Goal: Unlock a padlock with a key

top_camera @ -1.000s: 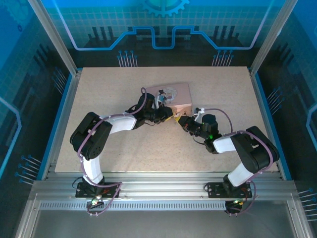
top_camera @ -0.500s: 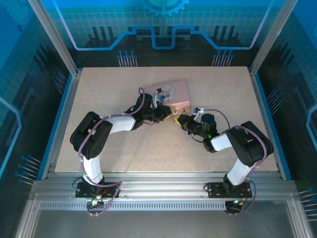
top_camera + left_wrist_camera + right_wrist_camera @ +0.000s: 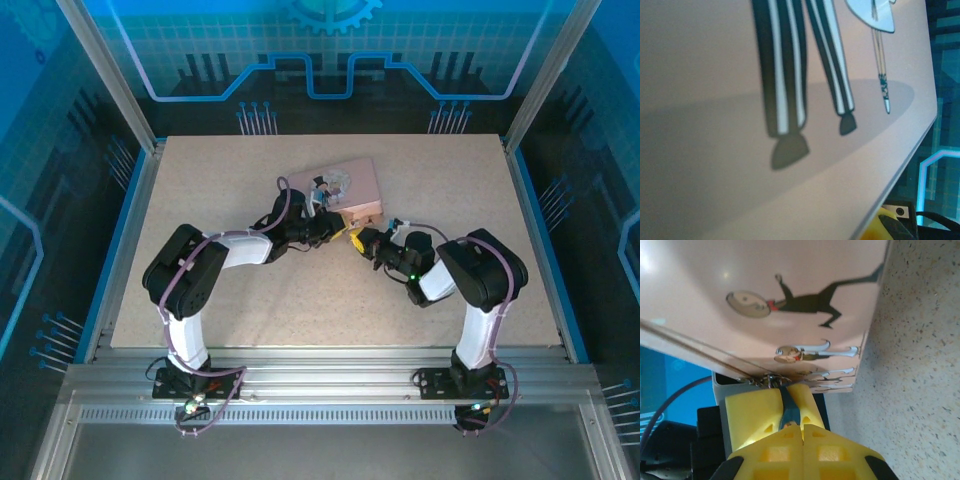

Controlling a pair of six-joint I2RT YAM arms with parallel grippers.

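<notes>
The blue padlock [image 3: 790,407] hangs by its thin shackle [image 3: 771,381] from the latch at the edge of the pink box [image 3: 765,280]. In the right wrist view my left gripper [image 3: 783,392] is shut on the padlock, a yellow pad on each side of it. My right gripper [image 3: 801,429] is shut right against the padlock's lower end. A tiny metal glint there looks like the key [image 3: 791,424], with most of it hidden between the pads. From above, the left gripper [image 3: 337,233] and right gripper [image 3: 359,240] meet at the front edge of the pink box [image 3: 350,180].
The left wrist view is pressed close to the pink box [image 3: 715,75], with its cartoon legs and a yellow pad [image 3: 887,227] at the bottom right. The speckled table [image 3: 250,300] stretches open around both arms. Metal posts stand at the table's corners.
The right arm has folded in, bringing its gripper slightly left toward the box. The pink box has turned and slid a little to the left. The left arm has barely shifted.
</notes>
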